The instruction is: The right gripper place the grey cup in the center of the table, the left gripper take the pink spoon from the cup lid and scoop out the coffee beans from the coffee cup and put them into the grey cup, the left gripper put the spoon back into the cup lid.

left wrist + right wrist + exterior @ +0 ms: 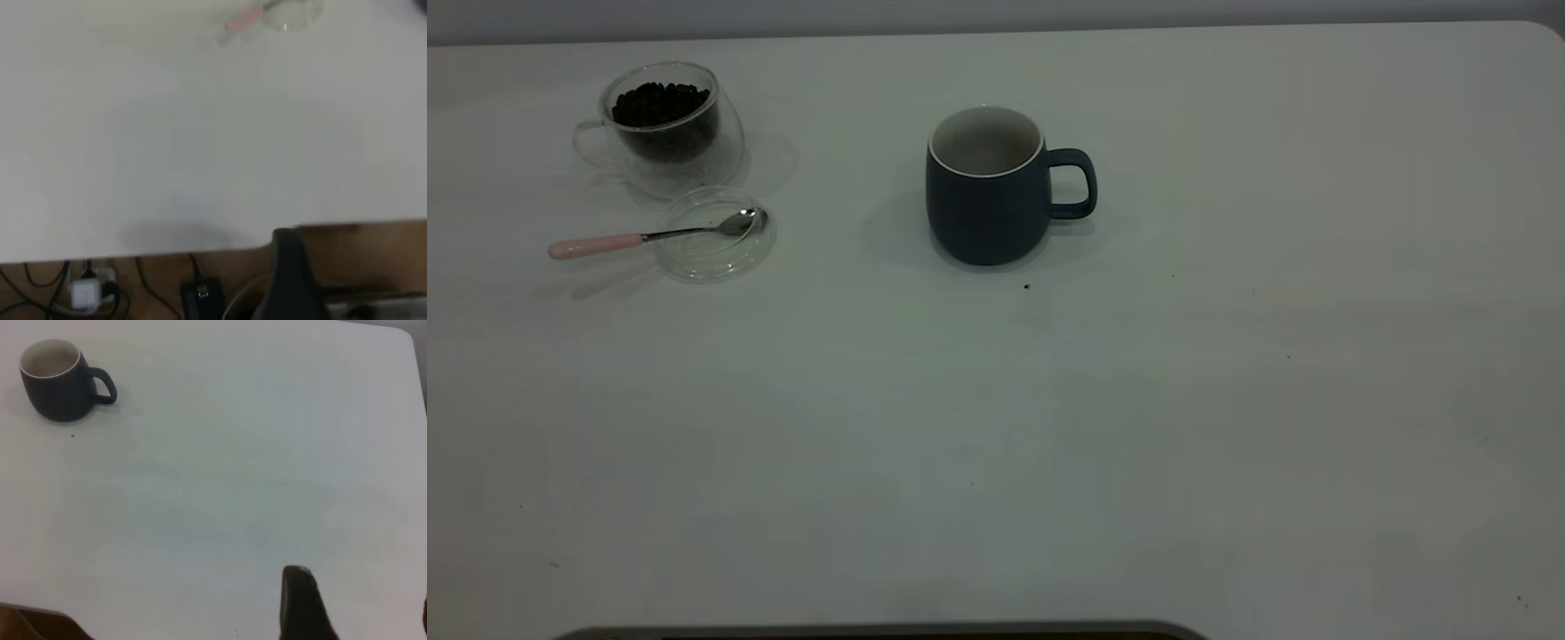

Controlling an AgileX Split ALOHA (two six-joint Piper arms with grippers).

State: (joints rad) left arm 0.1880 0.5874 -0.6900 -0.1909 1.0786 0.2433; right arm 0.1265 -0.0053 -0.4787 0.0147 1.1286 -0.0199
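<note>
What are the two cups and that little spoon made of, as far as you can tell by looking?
The coffee cup looks like clear glass, double-walled: the dark coffee beans show through it. The grey cup looks ceramic, matte blue-grey outside and white inside, though coated metal is possible. The pink spoon has a shiny, seemingly metal bowl and a pale pink handle, perhaps ceramic or plastic. It rests on the cup lid, apparently clear glass too.

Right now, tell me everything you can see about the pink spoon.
The pink spoon is a small teaspoon with a shiny metal bowl and neck and a pale pink handle. It lies flat, its bowl resting inside the clear cup lid, its handle sticking out over the rim toward the table's left edge. The coffee cup with beans stands just behind it. No claw touches it.
</note>
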